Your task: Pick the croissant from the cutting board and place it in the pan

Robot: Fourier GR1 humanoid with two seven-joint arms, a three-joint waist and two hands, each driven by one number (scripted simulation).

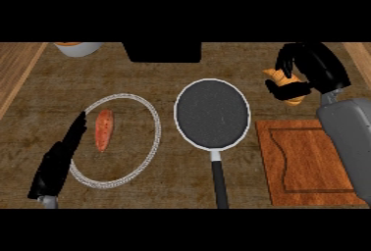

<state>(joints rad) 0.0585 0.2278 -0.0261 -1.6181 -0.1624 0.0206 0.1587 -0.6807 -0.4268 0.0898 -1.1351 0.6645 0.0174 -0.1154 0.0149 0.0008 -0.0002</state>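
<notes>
A golden croissant (281, 83) is held in my right hand (308, 68), whose black fingers curl round it and hide most of it. The hand hovers at the upper right, beyond the far edge of the wooden cutting board (308, 164) and to the right of the pan. The dark round pan (212, 113) with a pale rim lies at the centre, its black handle pointing toward me. My left hand (58, 162) rests open at the lower left, fingers straight, over the rim of a plate.
A clear round plate (148, 147) at the left holds an orange, carrot-like piece (103, 130). A white bowl (78, 48) sits at the top left and a black block (163, 51) at the top centre. Wooden strips border the counter left and right.
</notes>
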